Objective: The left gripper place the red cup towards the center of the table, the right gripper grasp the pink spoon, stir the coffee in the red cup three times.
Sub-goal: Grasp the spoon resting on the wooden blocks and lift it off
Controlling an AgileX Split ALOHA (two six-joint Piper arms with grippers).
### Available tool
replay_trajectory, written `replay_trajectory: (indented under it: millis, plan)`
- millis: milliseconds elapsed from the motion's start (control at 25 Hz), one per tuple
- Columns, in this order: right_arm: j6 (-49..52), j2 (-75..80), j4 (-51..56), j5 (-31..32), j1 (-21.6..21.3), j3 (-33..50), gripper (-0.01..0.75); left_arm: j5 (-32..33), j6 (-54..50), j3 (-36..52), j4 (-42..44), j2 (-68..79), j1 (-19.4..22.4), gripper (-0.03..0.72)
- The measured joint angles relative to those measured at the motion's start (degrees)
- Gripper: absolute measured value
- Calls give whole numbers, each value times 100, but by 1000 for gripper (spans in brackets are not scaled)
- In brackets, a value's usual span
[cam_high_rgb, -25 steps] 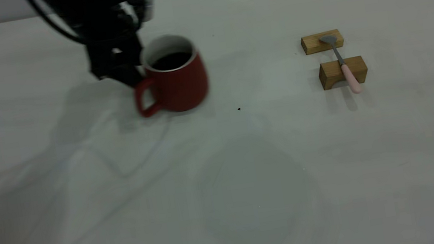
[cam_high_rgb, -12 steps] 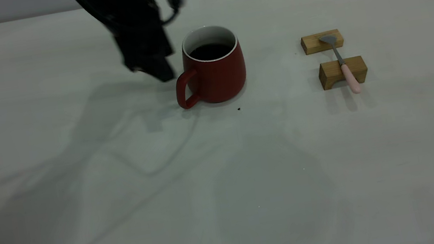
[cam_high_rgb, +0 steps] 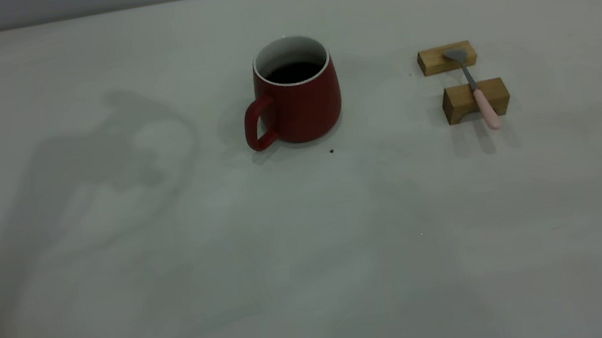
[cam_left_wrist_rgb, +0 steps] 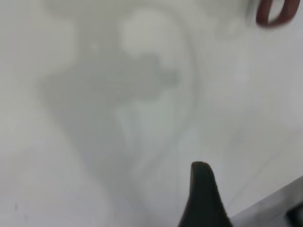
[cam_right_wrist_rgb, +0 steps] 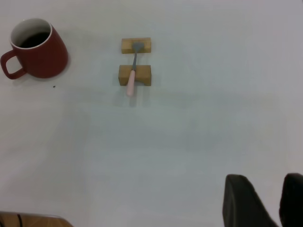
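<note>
One red cup (cam_high_rgb: 297,98) standing free; pink spoon (cam_high_rgb: 476,91) on blocks (cam_high_rgb: 475,100)

A dark red cup (cam_high_rgb: 299,106) with a white inside and rim holds near-black coffee (cam_high_rgb: 293,71), centre of the frame. It stands on a plain off-white table (cam_high_rgb: 315,262) with a tiny dark speck (cam_high_rgb: 331,151) and soft grey shadows at left. At right, a spoon (cam_high_rgb: 474,88) with grey metal bowl and pale pink handle lies across two tan wooden blocks (cam_high_rgb: 447,58).
</note>
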Motion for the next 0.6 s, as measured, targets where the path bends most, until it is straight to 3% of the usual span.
replay_trajectory:
  millis: [280, 600]
  plan:
    - [5, 0, 0, 0, 0, 0, 237, 0, -804, 932, 18, -2421, 0, 586]
    - [-1, 0, 0, 0, 0, 0, 237, 0, -1282, 3291, 159, -5569, 0, 586]
